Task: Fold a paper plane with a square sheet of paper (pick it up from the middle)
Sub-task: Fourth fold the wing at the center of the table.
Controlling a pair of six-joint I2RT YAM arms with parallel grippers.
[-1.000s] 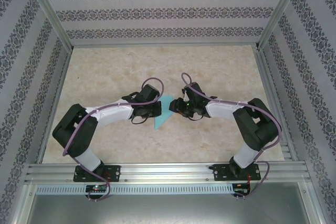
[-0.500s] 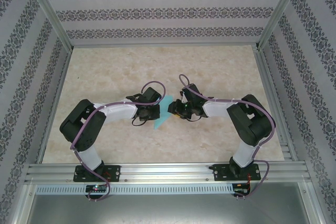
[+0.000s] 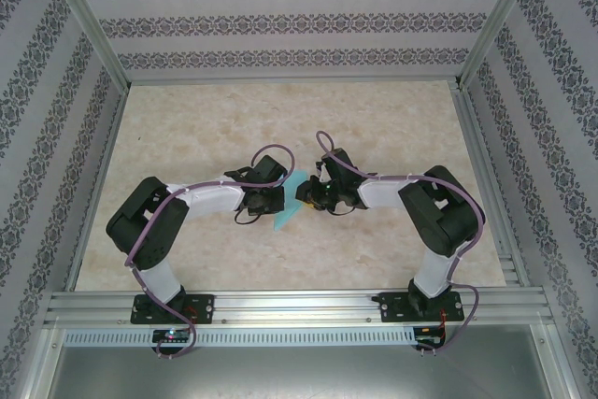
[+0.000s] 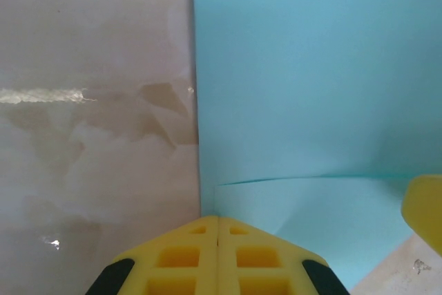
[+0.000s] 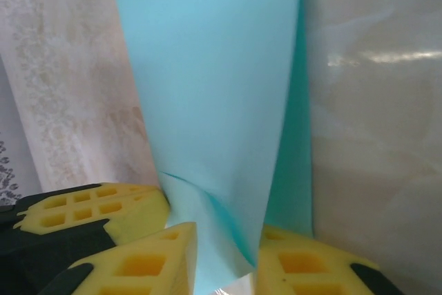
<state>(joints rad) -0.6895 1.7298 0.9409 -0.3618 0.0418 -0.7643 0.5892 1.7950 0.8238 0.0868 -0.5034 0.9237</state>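
Note:
The turquoise square sheet of paper (image 3: 288,207), partly folded, lies at the table's middle between both grippers. My left gripper (image 3: 272,196) is shut. In the left wrist view its yellow fingertips (image 4: 218,220) sit at the left edge of the paper (image 4: 304,88), by a creased flap. My right gripper (image 3: 305,192) faces it from the right. In the right wrist view, a raised flap of the paper (image 5: 214,88) stands between the right gripper's (image 5: 224,262) parted fingers, touching the right one. The left gripper's fingers (image 5: 90,206) show beside the flap.
The marble-patterned tabletop (image 3: 206,119) is ringed by an aluminium frame (image 3: 280,306) and patterned walls (image 3: 280,21). Both arms bend inward and meet near the middle. A tip of the right gripper's finger (image 4: 425,206) shows in the left wrist view.
The right gripper has shifted slightly left onto the paper and its jaws have narrowed. The left arm lowered its gripper, then held still, shut.

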